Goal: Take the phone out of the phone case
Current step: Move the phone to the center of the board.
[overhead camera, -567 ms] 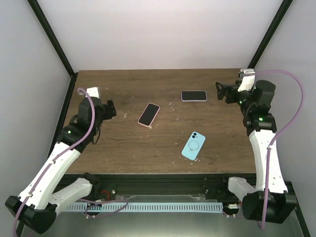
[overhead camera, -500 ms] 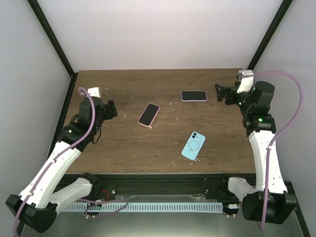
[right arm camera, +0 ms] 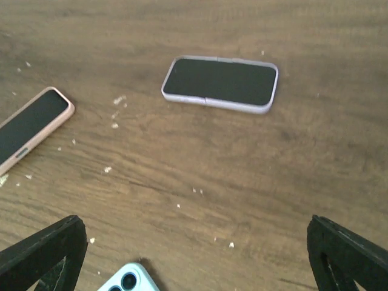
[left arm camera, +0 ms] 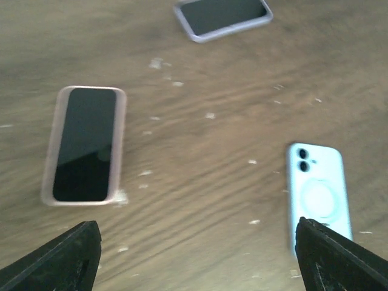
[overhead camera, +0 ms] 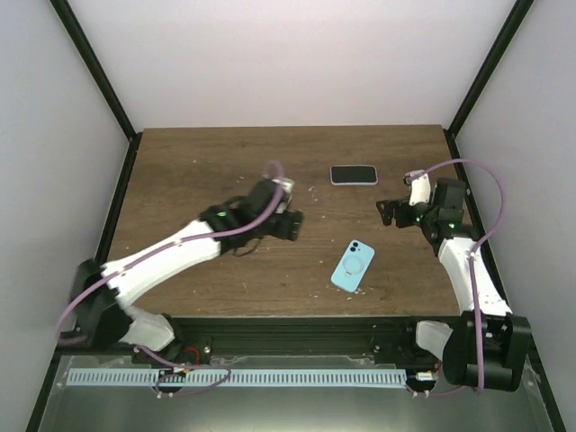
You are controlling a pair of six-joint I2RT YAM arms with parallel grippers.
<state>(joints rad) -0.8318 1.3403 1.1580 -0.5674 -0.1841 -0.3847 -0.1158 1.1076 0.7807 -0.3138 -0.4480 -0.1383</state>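
**A:** Which one is it lining up on?

**B:** I judge the blue phone. It lies back up towards the near edge of the table [overhead camera: 180, 162], a little right of centre. The left gripper [left arm camera: 197, 245] hovers to its left, fingers spread wide and holding nothing. From above, the arm hides the pink-cased phone.

**A:** How should the step be done?

**B:** Pin and peel, I'd say: one gripper holds the phone down while the other hooks a corner of the blue case and rolls it back. The case looks smooth, with rounded corners. A corner should yield sooner than a straight side. The phone lies flat on the wood, so it may skid instead of lifting.

**A:** And the other arm?

**B:** The right gripper [overhead camera: 389, 213] is also spread and empty. It is towards the right edge, well apart from the pink one and nearer the lavender-cased phone [overhead camera: 353, 175] by the far edge. The blue phone [overhead camera: 353, 265] lies back up towards the near edge, showing a smooth shell, a ring and two lenses. Pale crumbs [left arm camera: 209, 115] dot the dark, grained wood.
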